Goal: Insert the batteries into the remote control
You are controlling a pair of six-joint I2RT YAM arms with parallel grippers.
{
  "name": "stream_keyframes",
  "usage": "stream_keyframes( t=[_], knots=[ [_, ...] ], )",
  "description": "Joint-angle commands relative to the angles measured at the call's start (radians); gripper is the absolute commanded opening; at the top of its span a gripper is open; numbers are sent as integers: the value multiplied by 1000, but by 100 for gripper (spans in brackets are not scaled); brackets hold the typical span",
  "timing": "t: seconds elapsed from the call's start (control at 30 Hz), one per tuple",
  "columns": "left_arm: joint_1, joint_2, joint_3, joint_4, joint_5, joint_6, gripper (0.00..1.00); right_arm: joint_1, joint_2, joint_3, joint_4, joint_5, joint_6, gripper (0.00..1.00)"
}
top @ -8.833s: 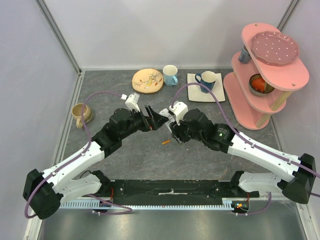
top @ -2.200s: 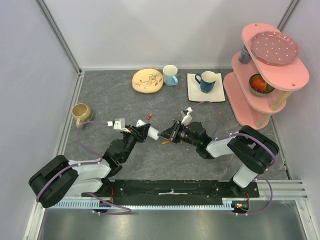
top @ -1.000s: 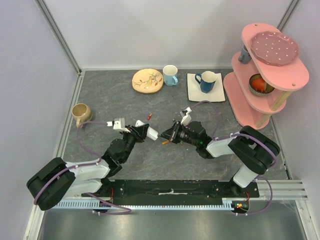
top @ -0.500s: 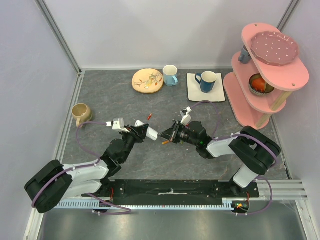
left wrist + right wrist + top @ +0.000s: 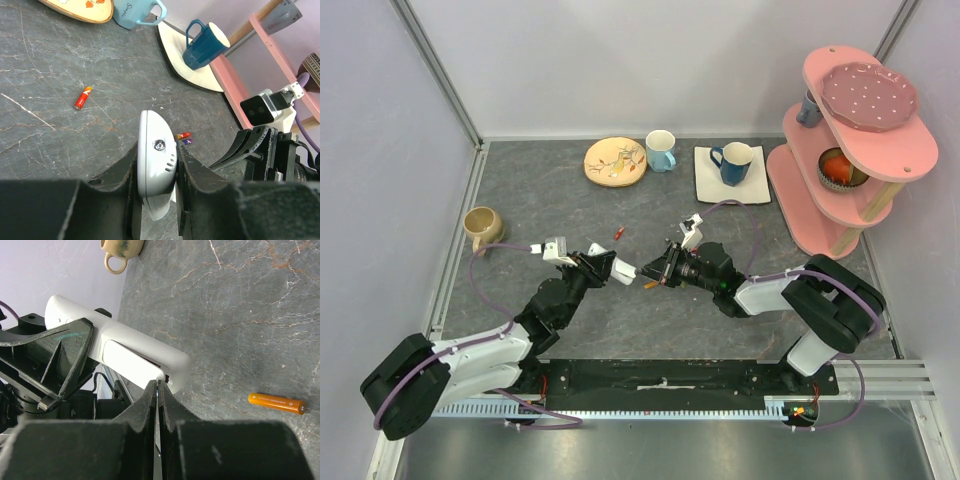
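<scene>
The white remote control (image 5: 625,270) is held edge-up off the table, my left gripper (image 5: 611,267) shut on its two sides (image 5: 152,130). My right gripper (image 5: 651,273) is shut, its tips (image 5: 157,385) pressed against the edge of the white battery cover on the remote's back (image 5: 125,355). An orange battery (image 5: 651,285) lies on the table just under the two grippers (image 5: 277,403). A red battery (image 5: 617,233) lies farther back (image 5: 82,97). Two more small batteries (image 5: 183,136) lie side by side beyond the remote.
A beige mug (image 5: 480,228) stands at the left. At the back are a patterned plate (image 5: 615,161), a light blue mug (image 5: 661,150) and a dark blue mug (image 5: 733,162) on a white square plate. A pink tiered stand (image 5: 850,150) fills the back right.
In the last second both grippers stay almost still at the remote; only the left arm's elbow drifts left and nearer. Much earlier both arms stood higher and farther back.
</scene>
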Motion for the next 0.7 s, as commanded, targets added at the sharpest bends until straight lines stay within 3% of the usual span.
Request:
stream_keyframes(
  t=[0.0,0.37,0.67],
  knots=[
    [-11,-23,29,-52,40,-39,2,9,-43,31,59,-15,-15,8],
    [-11,-60,37,-64,90,-104,2,8,-55,27,29,-22,-26,9],
    [-11,-111,69,-176,156,-140,2,8,-99,34,-63,-28,-76,11]
  ],
)
